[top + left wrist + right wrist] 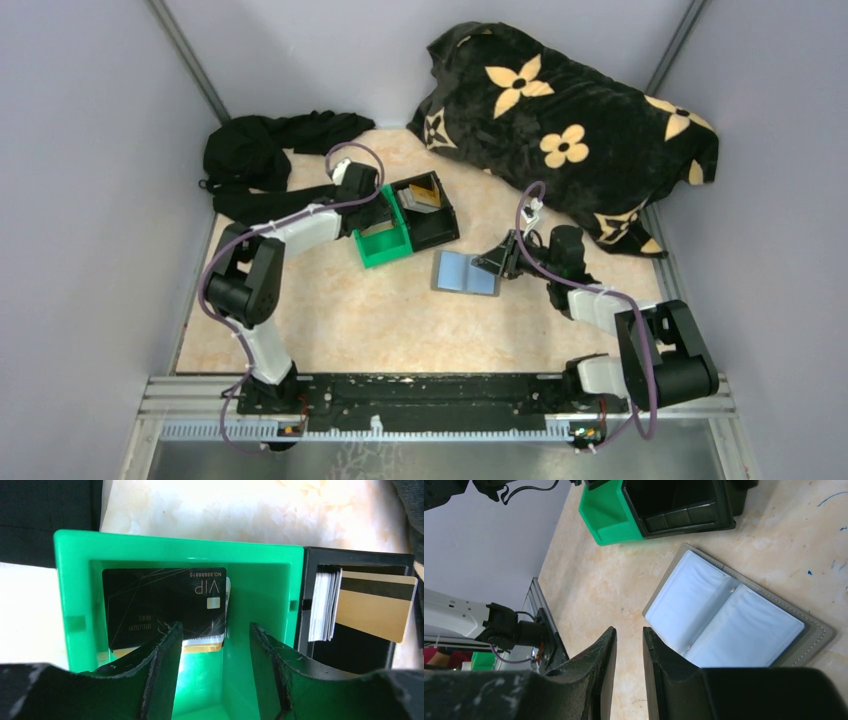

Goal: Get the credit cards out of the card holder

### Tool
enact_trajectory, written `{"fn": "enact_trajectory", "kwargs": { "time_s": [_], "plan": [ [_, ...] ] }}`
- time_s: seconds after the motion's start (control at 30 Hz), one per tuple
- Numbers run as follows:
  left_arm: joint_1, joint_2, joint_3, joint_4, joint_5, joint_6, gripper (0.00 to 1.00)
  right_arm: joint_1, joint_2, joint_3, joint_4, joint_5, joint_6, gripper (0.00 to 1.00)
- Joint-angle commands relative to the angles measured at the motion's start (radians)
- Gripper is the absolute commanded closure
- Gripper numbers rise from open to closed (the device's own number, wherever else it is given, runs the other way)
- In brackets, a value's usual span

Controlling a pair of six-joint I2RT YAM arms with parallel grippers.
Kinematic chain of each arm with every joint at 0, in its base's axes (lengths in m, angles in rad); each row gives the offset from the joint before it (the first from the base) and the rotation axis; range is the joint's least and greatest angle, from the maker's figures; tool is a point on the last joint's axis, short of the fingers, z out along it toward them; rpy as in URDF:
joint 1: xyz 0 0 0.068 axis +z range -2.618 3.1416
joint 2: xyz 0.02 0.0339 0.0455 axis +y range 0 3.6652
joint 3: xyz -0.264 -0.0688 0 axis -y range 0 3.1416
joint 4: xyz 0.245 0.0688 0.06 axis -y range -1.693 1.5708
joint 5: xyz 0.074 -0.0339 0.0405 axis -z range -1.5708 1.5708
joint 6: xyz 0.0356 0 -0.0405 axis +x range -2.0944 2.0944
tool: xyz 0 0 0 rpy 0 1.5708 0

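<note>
The card holder point(465, 272) lies open and flat on the table, grey outside and pale blue inside; in the right wrist view point(729, 620) no card shows in its two panels. My right gripper point(629, 630) hovers at its near edge, jaws a narrow gap apart and empty; in the top view the right gripper point(492, 264) is at the holder's right side. My left gripper point(215, 625) is open and empty over the green bin point(260, 560). A black VIP card point(165, 602) lies in that bin on a golden card point(202, 647).
A black bin point(360, 560) beside the green one holds a golden-tan card point(375, 607) and a stack of pale cards point(322, 605). Both bins stand left of the holder point(400, 225). Black clothing point(260, 150) lies back left, a flowered black blanket point(570, 120) back right.
</note>
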Motion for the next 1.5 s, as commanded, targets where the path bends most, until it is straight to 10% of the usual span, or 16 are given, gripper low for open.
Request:
{"fn": "enact_trajectory", "kwargs": {
  "time_s": [0.0, 0.3, 0.4, 0.5, 0.67, 1.47],
  "plan": [
    [0.004, -0.098, -0.046, 0.096, 0.032, 0.032, 0.42, 0.004, 0.003, 0.012, 0.054, -0.013, -0.005, 0.73],
    [-0.015, -0.186, -0.024, 0.27, 0.158, 0.204, 0.4, 0.002, 0.009, 0.037, 0.025, 0.013, -0.015, 0.73],
    [-0.026, -0.2, -0.021, 0.287, 0.196, 0.243, 0.39, 0.004, 0.007, 0.102, -0.089, 0.147, -0.063, 0.99],
    [-0.04, -0.22, -0.053, 0.301, 0.204, 0.269, 0.39, 0.004, 0.03, 0.212, -0.2, 0.239, -0.132, 1.0],
    [-0.056, -0.297, -0.167, 0.282, 0.121, 0.267, 0.01, 0.014, 0.106, 0.365, -0.259, 0.301, -0.144, 1.0],
    [-0.04, -0.554, -0.346, 0.169, 0.006, 0.275, 0.01, 0.202, 0.671, 1.021, -0.505, 0.531, -0.277, 0.94]
  ]
}}
